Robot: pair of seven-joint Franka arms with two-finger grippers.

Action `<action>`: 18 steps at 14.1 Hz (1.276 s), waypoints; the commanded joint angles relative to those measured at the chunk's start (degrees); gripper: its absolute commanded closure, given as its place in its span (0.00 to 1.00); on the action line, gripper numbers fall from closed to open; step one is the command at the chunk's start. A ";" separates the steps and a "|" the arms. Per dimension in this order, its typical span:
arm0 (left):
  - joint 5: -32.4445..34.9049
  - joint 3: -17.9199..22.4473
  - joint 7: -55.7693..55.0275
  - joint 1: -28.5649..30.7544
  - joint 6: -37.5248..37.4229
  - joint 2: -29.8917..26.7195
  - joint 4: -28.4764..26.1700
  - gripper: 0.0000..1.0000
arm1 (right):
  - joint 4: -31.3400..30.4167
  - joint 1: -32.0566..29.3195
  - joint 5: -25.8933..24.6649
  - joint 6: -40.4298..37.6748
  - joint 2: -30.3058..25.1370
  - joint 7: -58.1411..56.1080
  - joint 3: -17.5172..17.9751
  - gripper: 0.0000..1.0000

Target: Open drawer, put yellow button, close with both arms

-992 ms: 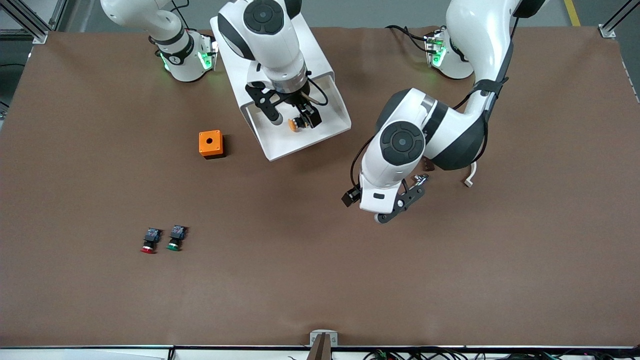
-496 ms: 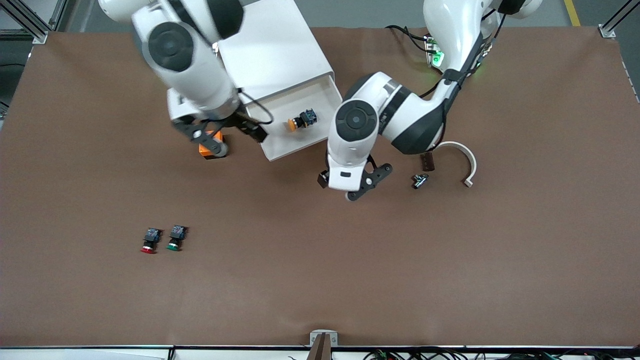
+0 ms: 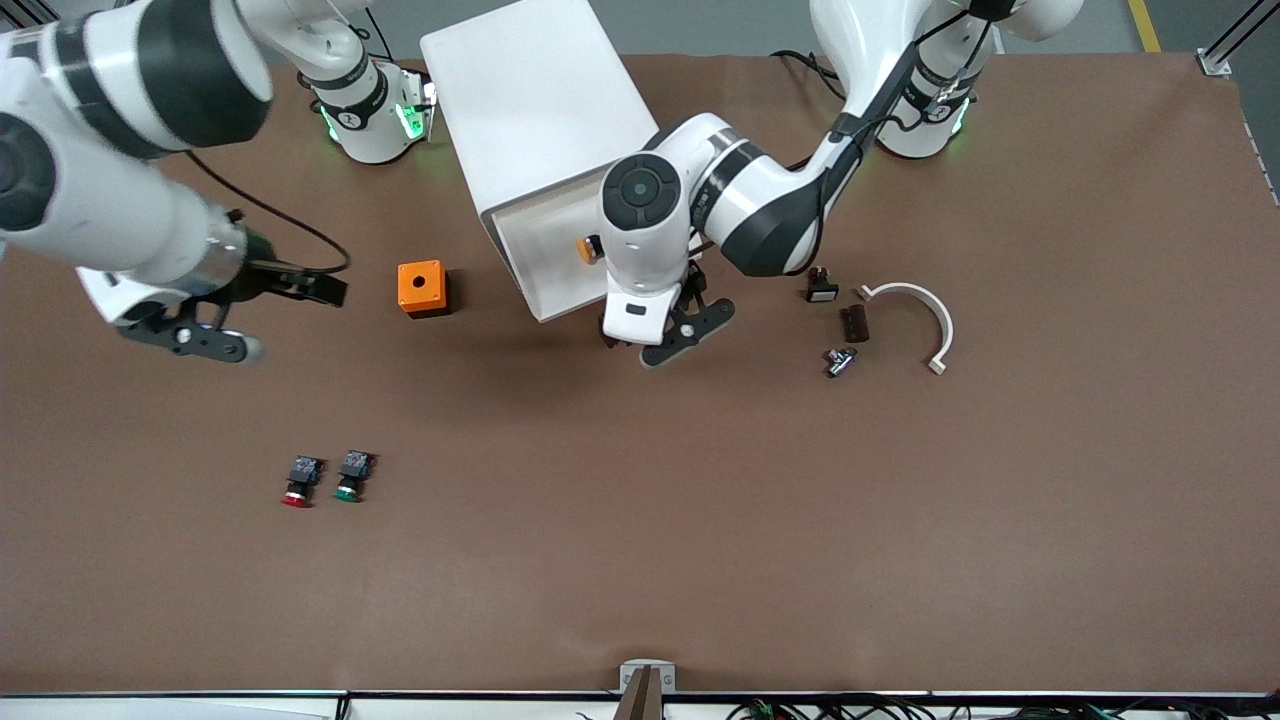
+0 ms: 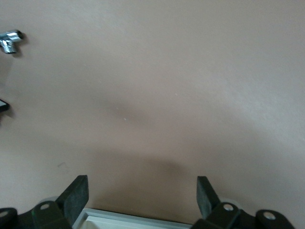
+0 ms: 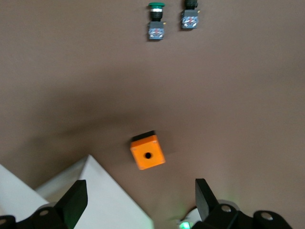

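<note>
Inside the pulled-out top white drawer (image 3: 545, 262), near the desk's robot-side edge, sits the little yellow-capped push button (image 3: 589, 248). Left gripper (image 3: 668, 335) hangs at the drawer's front lip, fingers apart. Right gripper (image 3: 270, 315) is over bare brown desk (image 3: 640, 520) toward its arm's end, fingers spread too.

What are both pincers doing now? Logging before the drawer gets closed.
Left pincer: open, empty, at the front edge of the open white top drawer.
Right pincer: open, empty, over bare brown table.
</note>
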 commanded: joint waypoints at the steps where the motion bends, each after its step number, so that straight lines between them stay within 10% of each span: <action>1: 1.16 0.08 -0.80 -2.15 2.73 0.33 -0.49 0.00 | 1.24 -5.68 -0.60 -2.99 -0.45 -7.66 1.17 0.00; 18: -14.21 -4.32 -4.14 -8.05 2.13 0.86 -2.60 0.00 | 8.79 -13.42 -3.58 -5.10 0.08 -20.42 1.44 0.00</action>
